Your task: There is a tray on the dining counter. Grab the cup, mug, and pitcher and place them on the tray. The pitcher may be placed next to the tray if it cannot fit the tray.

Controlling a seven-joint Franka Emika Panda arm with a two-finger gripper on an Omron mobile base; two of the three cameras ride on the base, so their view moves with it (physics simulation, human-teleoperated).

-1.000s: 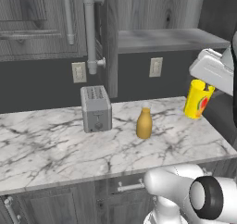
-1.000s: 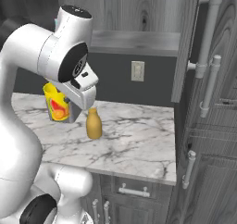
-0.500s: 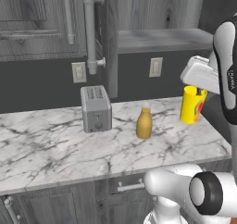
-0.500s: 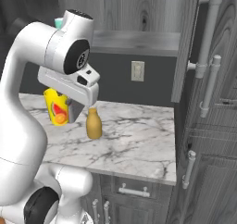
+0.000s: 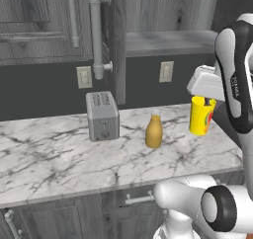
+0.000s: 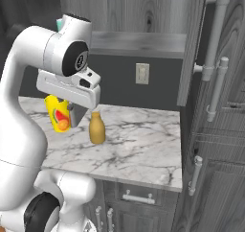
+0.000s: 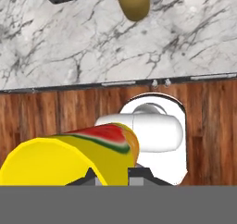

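step: the cup (image 5: 201,116) was in hand and being carried clear of the worktop (image 5: 59,159); judged from the task, its way led to the tray, which the views did not take in.
how to do it well: keep the cup upright and the grip steady while the arm swings, carry it high enough to pass the worktop edge, and turn away from the pitcher (image 5: 154,131) so as not to knock it.
gripper: the gripper (image 5: 204,102) was closed on the cup's rim from above, fingers nearly together and pinching the wall.
cup to gripper: the cup hung straight below the hand; in the hand view its yellow side with the red mark (image 7: 69,158) lay right against the finger tips at the bottom.
cup to pitcher: lifted off the worktop, near the pitcher, on its right in the left base view and on its left (image 6: 58,115) in the right base view, the two apart.
pitcher: upright on the worktop (image 6: 97,129), untouched, to be fetched later.
toaster: the toaster (image 5: 102,116) stood beside the pitcher, well apart from the gripper.
below the hand: the hand view looked down past the worktop edge onto wood floor (image 7: 46,112), with the pitcher's body (image 7: 133,2) near the top.
risk: a fast swing could slip the cup in so narrow a pinch.
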